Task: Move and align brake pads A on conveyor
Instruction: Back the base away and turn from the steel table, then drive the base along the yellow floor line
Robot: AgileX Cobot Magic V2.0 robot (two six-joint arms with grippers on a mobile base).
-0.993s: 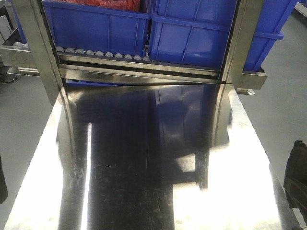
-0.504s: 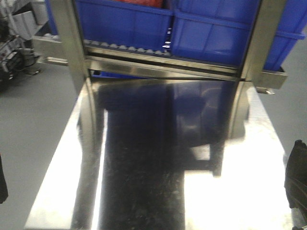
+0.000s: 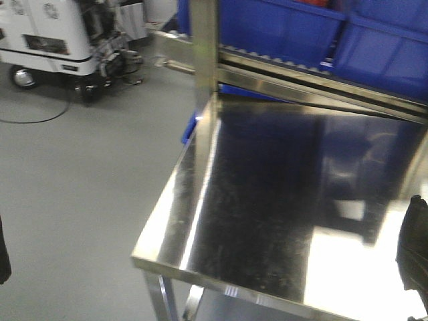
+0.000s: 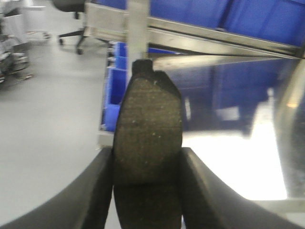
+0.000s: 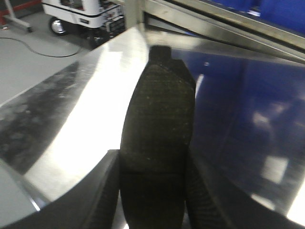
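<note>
Each wrist view shows one dark grey brake pad held up off the table. My left gripper (image 4: 147, 153) is shut on a brake pad (image 4: 147, 124) that sticks out forward, its end tab pointing away, above the left edge of the steel table. My right gripper (image 5: 152, 157) is shut on a second brake pad (image 5: 159, 112), held the same way over the shiny tabletop. In the front view each pad shows only in part, a dark piece of the right one (image 3: 413, 249) at the right edge and a sliver of the left one at the left edge. The conveyor is out of view.
The reflective steel table (image 3: 267, 200) fills the right of the front view, its left edge and near corner exposed. Blue bins (image 3: 287, 27) sit on a roller rack behind it. Grey floor lies to the left, with a white wheeled machine (image 3: 50, 37) and cables at the far left.
The front view has swung to the left: the table and bins slid right in the picture, and the floor and white machine came into sight.
</note>
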